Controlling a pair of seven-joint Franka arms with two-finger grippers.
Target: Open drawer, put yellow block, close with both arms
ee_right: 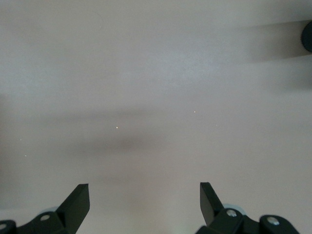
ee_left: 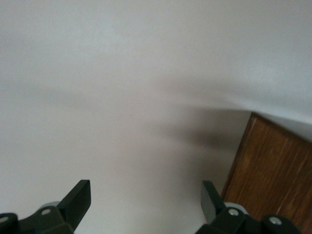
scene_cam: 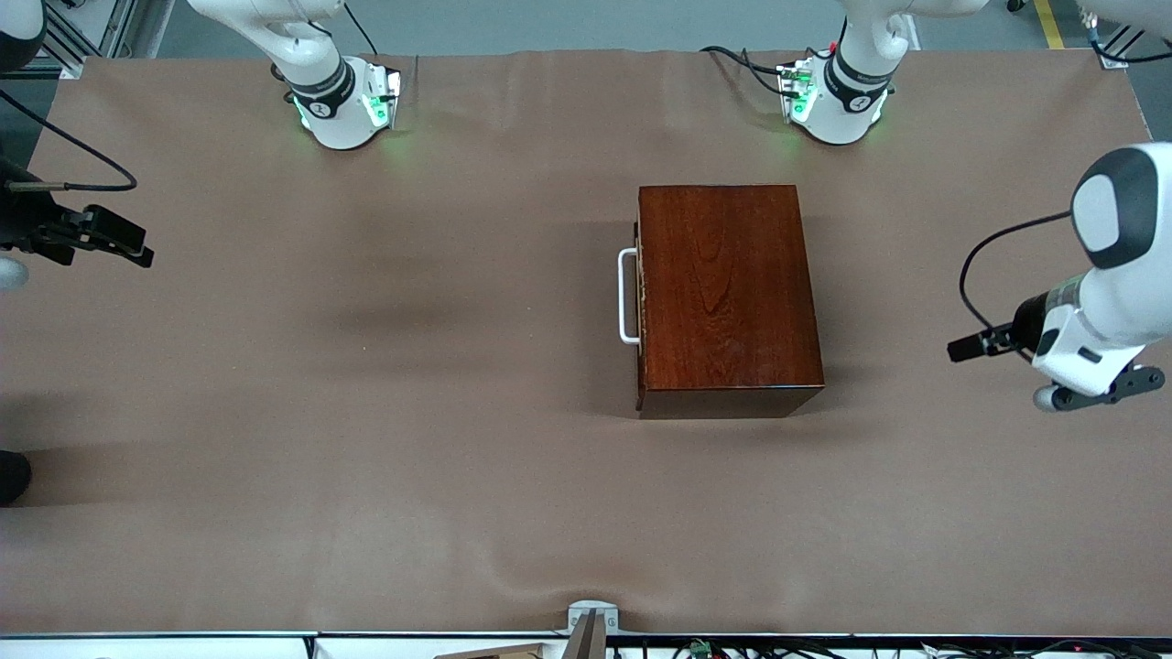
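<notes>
The dark red-brown wooden box point(scene_cam: 723, 293) stands mid-table. Its drawer point(scene_cam: 640, 307) is shut, with the white U-shaped handle point(scene_cam: 628, 296) facing the right arm's end of the table. One corner of the box point(ee_left: 273, 180) shows in the left wrist view. The yellow block is out of view. My left gripper point(scene_cam: 963, 349) point(ee_left: 146, 187) hangs open and empty over the cloth at the left arm's end, beside the box. My right gripper point(scene_cam: 137, 252) point(ee_right: 145, 187) hangs open and empty over bare cloth at the right arm's end, well away from the handle.
A brown cloth point(scene_cam: 366, 412) covers the whole table. The two lit arm bases point(scene_cam: 343, 105) point(scene_cam: 838, 101) stand along the table edge farthest from the front camera. A small grey bracket point(scene_cam: 591, 618) sits at the nearest edge. A dark object point(scene_cam: 11, 476) shows at the right arm's end.
</notes>
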